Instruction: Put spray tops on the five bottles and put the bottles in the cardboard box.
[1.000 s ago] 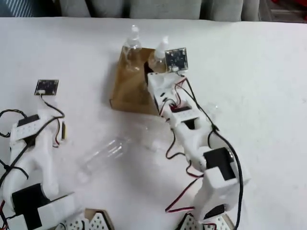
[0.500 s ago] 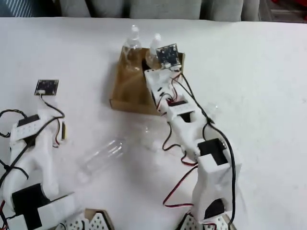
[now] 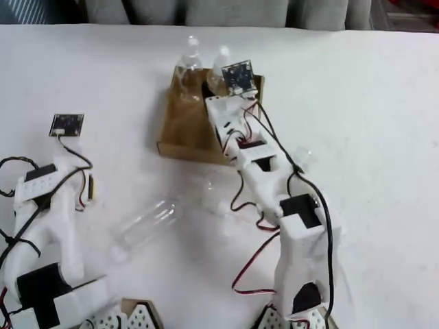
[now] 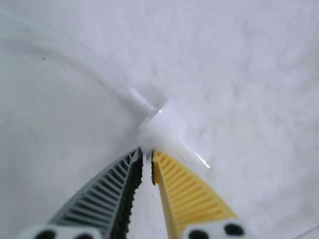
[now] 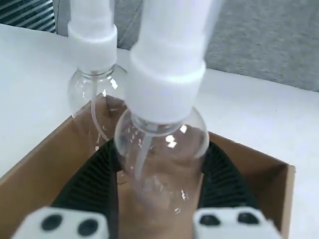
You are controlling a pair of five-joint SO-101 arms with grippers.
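- Worktop [image 3: 370, 103] in white spreads under both arms and carries everything.
- Right arm [image 3: 274, 192] stretches out over the cardboard box [image 3: 180, 130]. Compared with a second ago it has pushed farther in and swung slightly across, so the bottle it carries now sits closer to the one already standing there.
- Left arm [image 3: 44, 205] is folded back at its own side, well apart from the box, in the same pose as in the earlier frames.
- Right tool [image 5: 159, 149] is clenched on the held bottle [image 5: 162, 134], one dark finger on each side of its clear round body. The bottle is upright, wears a white spray cap, and its lower part is down between the brown walls.
- Second bottle [image 5: 94, 89], also capped, stands in the box just beside the right tool.
- Bare bottle [image 3: 144, 223] lies on its side on the worktop between the two arms.
- Left tool [image 4: 147, 157] has its grey and yellow jaws closed to a thin slit, gripping nothing.
- Spray top [image 4: 162, 124] lies on the worktop, touching the tips of the left tool.
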